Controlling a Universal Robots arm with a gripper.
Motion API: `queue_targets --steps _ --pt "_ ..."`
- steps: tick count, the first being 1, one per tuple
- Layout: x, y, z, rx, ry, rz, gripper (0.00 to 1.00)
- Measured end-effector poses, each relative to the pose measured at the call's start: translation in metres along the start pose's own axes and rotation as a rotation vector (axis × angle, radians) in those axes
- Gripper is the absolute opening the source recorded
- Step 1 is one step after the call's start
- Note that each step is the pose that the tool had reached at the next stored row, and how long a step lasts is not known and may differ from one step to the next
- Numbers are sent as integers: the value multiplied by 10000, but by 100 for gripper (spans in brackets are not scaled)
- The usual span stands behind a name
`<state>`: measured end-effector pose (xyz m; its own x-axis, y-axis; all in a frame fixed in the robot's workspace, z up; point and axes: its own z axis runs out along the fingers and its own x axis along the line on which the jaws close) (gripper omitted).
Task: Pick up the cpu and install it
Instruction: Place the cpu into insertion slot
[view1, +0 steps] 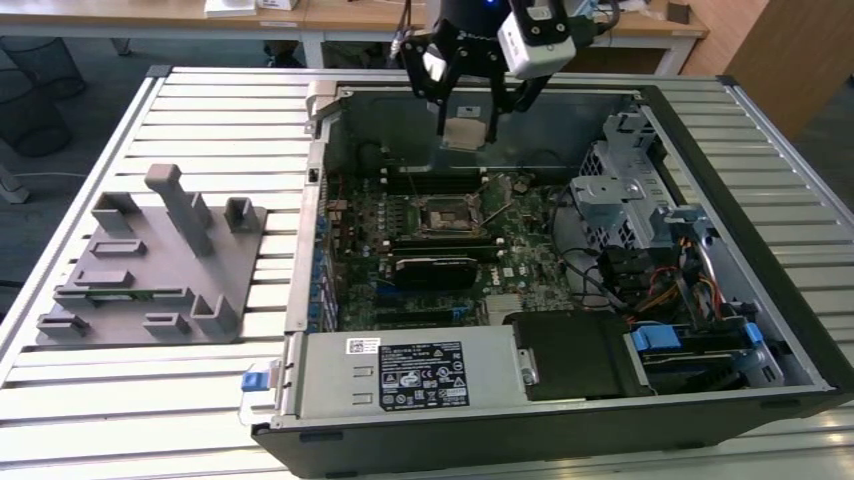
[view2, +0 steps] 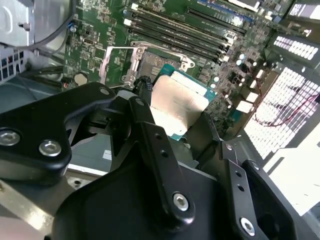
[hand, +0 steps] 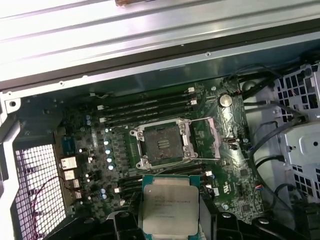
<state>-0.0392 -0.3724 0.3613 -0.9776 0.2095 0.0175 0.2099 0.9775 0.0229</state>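
Lab/workshop w/ office desks (view1: 350, 14) behind (wire bin (view1: 38, 62) too), open PC (view1: 561, 428) on slatted bench (view1: 200, 110).

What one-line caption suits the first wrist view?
Gripper holding the cpu above the motherboard, its socket open and empty.

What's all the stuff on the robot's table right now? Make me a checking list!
Surface: slatted metal table holding an open computer case.
Job's things: chip held in the air over the board; socket empty.
Clutter: grey plastic stand beside the case.
Jaws: shut on the chip's edges.
Cables: coloured wires inside the case, at the exterior view's right.
Surroundings: desks, wire bin.
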Motion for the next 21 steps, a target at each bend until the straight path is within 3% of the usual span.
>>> queue_targets --steps 21 --pt "6 29 28 -29 -42 1854 54"
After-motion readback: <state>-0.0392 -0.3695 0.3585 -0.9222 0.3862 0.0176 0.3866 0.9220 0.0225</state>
